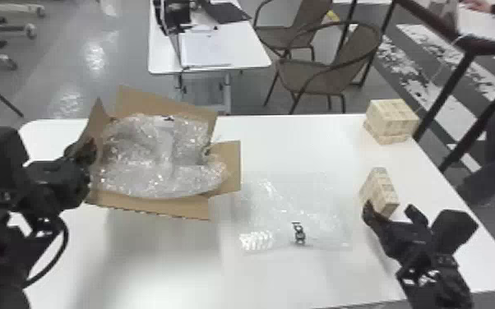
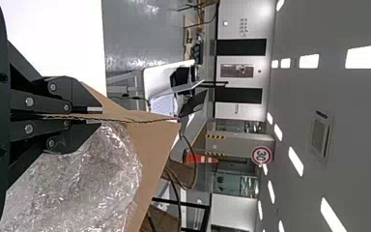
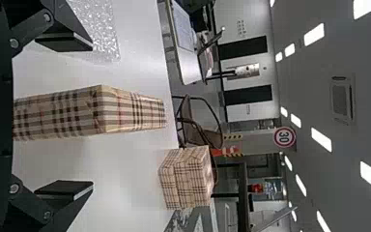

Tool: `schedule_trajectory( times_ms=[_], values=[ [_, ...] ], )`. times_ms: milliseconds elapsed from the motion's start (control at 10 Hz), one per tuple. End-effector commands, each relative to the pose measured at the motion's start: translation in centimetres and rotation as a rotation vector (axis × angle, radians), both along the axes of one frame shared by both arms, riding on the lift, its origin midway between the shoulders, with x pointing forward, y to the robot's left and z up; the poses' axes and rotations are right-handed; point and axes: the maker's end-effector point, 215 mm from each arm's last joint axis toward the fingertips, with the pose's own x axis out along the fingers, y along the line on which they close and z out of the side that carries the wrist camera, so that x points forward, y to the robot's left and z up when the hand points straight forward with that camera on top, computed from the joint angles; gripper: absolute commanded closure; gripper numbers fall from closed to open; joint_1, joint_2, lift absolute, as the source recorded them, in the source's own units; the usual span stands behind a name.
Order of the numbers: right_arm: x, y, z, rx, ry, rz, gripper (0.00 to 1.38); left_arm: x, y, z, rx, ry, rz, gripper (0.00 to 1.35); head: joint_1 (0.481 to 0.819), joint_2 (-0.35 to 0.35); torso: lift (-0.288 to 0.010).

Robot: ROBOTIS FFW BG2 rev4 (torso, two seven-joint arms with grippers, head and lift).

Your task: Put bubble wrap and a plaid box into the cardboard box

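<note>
Slim plaid box (image 1: 382, 191) right of centre, long axis slanting from upper left to lower right, between right gripper's (image 1: 390, 208) spread fingers, left gripper (image 1: 88, 150), at left, pinching cardboard flap (image 1: 93, 119)

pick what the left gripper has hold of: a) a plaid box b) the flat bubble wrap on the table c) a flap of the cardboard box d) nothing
c, since the left gripper has its fingers closed on either side of the cardboard flap
</note>
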Motion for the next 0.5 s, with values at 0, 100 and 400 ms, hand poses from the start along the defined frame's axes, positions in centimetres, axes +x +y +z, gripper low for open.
schedule_trajectory(
  times_ms=[0, 100, 400],
  values=[
    [0.98, -0.30, 0.13, -0.006, 0.001, 0.005, 0.27, 0.00, 0.00, 0.01, 0.000, 0.000, 0.000, 1.22, 0.695, -0.080, -0.110],
    [1.29, -0.43, 0.12, -0.018, 0.008, 0.013, 0.27, 0.01, -0.09, 0.01, 0.000, 0.000, -0.002, 1.22, 0.695, -0.080, -0.110],
    [1.47, -0.08, -0.12, -0.030, 0.018, 0.017, 0.40, 0.00, -0.03, 0.01, -0.001, 0.000, 0.000, 1.22, 0.695, -0.082, -0.110]
  ],
)
